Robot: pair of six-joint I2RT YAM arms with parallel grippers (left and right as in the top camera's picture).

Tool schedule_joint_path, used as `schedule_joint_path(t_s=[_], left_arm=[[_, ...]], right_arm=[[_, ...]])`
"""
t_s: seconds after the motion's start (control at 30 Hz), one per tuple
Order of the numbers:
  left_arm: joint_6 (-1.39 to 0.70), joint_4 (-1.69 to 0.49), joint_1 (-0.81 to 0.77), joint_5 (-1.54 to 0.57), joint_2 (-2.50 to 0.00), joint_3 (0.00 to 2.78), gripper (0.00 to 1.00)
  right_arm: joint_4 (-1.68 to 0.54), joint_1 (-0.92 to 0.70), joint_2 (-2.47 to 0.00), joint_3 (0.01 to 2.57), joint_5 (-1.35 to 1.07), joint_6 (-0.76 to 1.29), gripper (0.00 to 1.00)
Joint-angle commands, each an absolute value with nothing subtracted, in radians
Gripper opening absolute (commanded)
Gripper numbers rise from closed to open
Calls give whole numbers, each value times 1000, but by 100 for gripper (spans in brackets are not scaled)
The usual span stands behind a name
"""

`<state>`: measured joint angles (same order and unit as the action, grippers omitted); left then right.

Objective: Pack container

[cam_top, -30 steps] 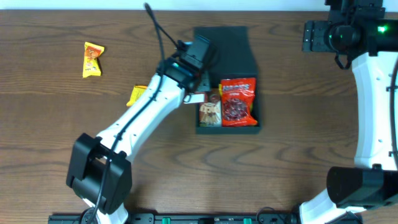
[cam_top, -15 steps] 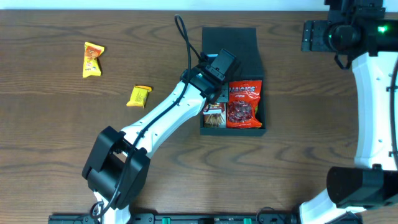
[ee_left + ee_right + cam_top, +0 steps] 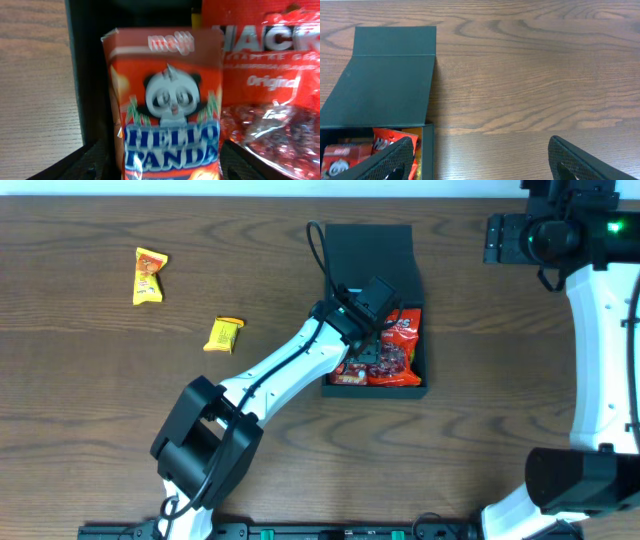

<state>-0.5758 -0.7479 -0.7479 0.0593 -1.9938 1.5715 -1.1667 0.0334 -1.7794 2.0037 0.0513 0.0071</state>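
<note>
hello panda box (image 3: 167, 100) seen inside container (image 3: 368, 250), flanked by left fingers (image 3: 92, 165); grip cannot be told. right fingers (image 3: 395, 157) spread open.

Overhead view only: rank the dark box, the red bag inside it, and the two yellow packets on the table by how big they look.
1. Dark box, open flap included.
2. Red bag, partly hidden.
3. Far-left yellow-orange packet and the yellow packet nearer the box: the far-left one looks bigger.
</note>
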Motion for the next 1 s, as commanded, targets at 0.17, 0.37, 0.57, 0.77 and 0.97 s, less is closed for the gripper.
schedule_joint_path(t_s=[0.17,0.37,0.57,0.77,0.97], left_arm=[[-553,-751,-741,91,-1979,1605,78],[-554,-767,-703,249,-1867,1667,84],[-535,-808,-548,364,-1777,1667,91],[-535,-881,-371,294,-1781,1658,89],[-519,-915,-258,261,-1781,1658,88]], right_arm=[[-1183,42,-1778,2012,44,21,86],[-1156,49,-1796,1867,31,21,39],[-1093,44,-1802,1615,-88,22,1],[-1000,25,-1802,1436,-184,22,2],[-903,-47,-1816,1315,-177,32,2]])
